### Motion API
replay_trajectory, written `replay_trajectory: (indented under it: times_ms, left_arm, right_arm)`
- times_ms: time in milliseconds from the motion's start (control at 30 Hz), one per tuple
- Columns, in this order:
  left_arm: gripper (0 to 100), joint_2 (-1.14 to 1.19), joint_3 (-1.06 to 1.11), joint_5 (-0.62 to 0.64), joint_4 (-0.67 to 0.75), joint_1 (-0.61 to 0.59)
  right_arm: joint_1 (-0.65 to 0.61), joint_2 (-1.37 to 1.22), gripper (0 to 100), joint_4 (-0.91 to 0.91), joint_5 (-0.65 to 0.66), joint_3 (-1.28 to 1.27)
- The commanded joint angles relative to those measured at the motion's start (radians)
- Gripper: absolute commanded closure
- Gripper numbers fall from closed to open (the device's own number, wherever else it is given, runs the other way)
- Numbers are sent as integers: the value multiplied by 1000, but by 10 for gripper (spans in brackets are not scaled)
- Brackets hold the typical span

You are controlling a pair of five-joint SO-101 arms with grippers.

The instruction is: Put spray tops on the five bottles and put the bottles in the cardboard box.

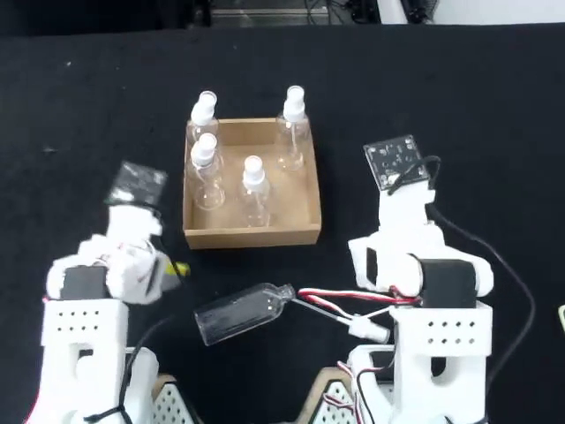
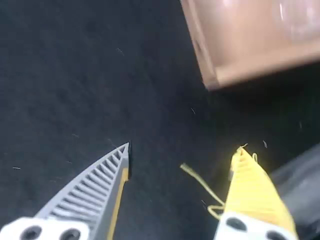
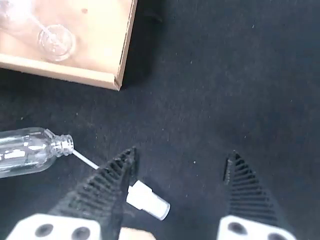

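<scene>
A cardboard box (image 1: 252, 231) stands mid-table with several capped spray bottles (image 1: 255, 190) upright inside. One clear bottle (image 1: 243, 314) without a top lies on its side in front of the box. A white spray top (image 1: 368, 329) lies to its right, and the thin dip tube (image 3: 86, 160) runs up to the bottle's mouth (image 3: 65, 144). My right gripper (image 3: 182, 152) is open well above the mat, with the spray top (image 3: 147, 199) beside one finger. My left gripper (image 2: 183, 148) is open over bare mat near a front corner of the box (image 2: 210, 80).
The black mat (image 1: 441, 97) covers the table. Both arm bases stand at the front edge, the left arm (image 1: 115, 265) and the right arm (image 1: 424, 274), with red and white cables (image 1: 340, 299) trailing close to the lying bottle's neck.
</scene>
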State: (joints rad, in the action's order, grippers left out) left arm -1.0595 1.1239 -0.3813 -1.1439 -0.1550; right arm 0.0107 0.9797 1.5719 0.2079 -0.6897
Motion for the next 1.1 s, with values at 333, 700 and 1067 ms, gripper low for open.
replay_trajectory:
  times_ms: [333,700,1067]
  left_arm:
    - [701,-64,117,-18,-12,217]
    - [701,-236,209,-17,-9,665]
    - [701,-249,188,104,74,722]
  right_arm:
    - [414,19,740,-51,216,-5]
    - [519,18,740,-103,275,-62]
    - [330,18,740,-80,11,-61]
